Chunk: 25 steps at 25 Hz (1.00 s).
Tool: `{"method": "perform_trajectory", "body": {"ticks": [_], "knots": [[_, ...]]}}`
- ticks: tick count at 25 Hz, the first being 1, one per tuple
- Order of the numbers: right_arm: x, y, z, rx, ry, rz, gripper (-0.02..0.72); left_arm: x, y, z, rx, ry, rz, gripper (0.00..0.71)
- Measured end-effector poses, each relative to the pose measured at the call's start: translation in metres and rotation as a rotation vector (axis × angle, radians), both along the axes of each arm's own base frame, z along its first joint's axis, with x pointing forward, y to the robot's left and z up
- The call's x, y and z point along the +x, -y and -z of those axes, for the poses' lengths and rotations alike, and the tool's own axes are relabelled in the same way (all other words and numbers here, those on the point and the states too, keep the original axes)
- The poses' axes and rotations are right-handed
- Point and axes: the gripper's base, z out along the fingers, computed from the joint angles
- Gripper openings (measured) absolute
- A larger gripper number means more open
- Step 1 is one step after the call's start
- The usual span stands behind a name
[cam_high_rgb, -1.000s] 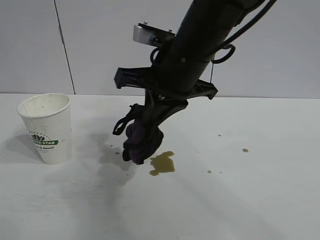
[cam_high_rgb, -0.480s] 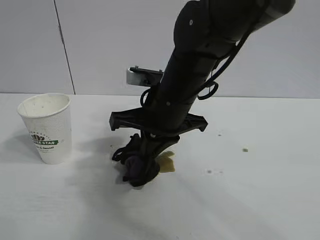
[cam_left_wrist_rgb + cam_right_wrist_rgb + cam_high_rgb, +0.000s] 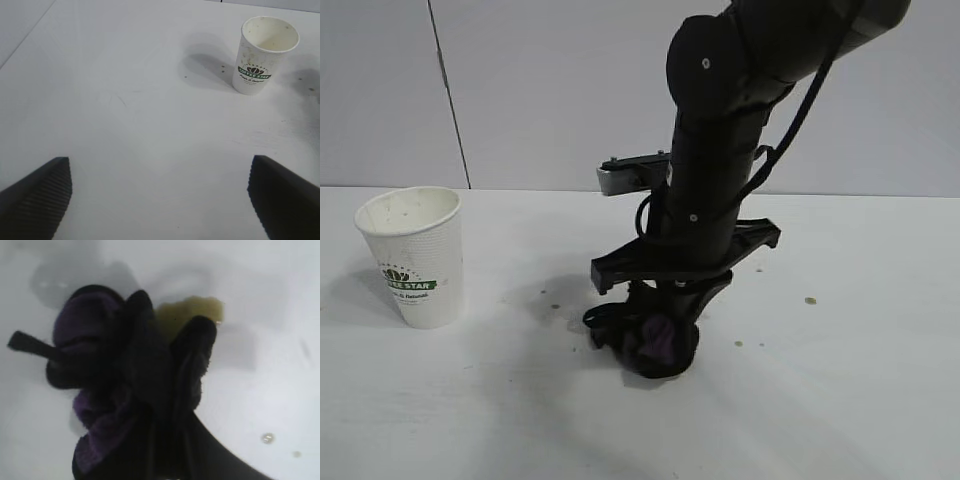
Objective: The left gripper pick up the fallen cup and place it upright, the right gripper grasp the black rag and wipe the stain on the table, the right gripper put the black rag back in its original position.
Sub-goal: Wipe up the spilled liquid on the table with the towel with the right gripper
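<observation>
The white cup (image 3: 412,255) with the green logo stands upright on the table (image 3: 470,420) at the left; the left wrist view shows this cup (image 3: 262,57) too, far beyond my left gripper (image 3: 160,195). That gripper is open, with bare tabletop between its fingers (image 3: 42,192). My right gripper (image 3: 655,335) points down at mid-table, shut on the black rag (image 3: 650,345), which is pressed onto the surface. From outside, the rag hides the stain. In the right wrist view the yellowish stain (image 3: 192,310) shows just past the black rag (image 3: 115,380).
Small brown droplets lie to the right of the rag (image 3: 810,300) (image 3: 738,344), and one droplet (image 3: 268,438) shows in the right wrist view. Faint specks (image 3: 555,305) dot the table between cup and rag. Grey wall panels (image 3: 520,90) back the table.
The right arm came down and slid the rag rightward onto the puddle, which showed a second ago and is now covered in the exterior view. The cup stayed put.
</observation>
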Motion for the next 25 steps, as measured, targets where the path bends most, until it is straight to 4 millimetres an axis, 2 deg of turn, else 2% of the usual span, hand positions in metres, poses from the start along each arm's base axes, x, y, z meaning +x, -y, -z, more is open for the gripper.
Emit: {"method": "perform_trajectory", "body": {"ticks": [6,8,10,17,21,25], "knots": [[0.014,0.026,-0.001,-0.041,0.029,0.134,0.041,0.0,0.0,0.0,0.0,0.0,0.0,0.687],[0.016,0.028,0.0,-0.009,0.018,0.17,0.041,0.0,0.0,0.0,0.0,0.0,0.003,0.687],[0.015,0.023,0.0,0.054,0.006,0.197,0.041,0.0,0.0,0.0,0.0,0.0,0.012,0.687],[0.009,-0.014,-0.004,0.317,0.006,0.215,0.041,0.0,0.0,0.0,0.0,0.0,0.02,0.687],[0.004,-0.031,-0.005,0.368,0.036,0.188,0.041,0.0,0.0,0.0,0.0,0.0,0.02,0.687],[0.006,-0.035,0.007,0.377,0.05,0.185,0.041,0.0,0.0,0.0,0.0,0.0,0.02,0.687]]}}
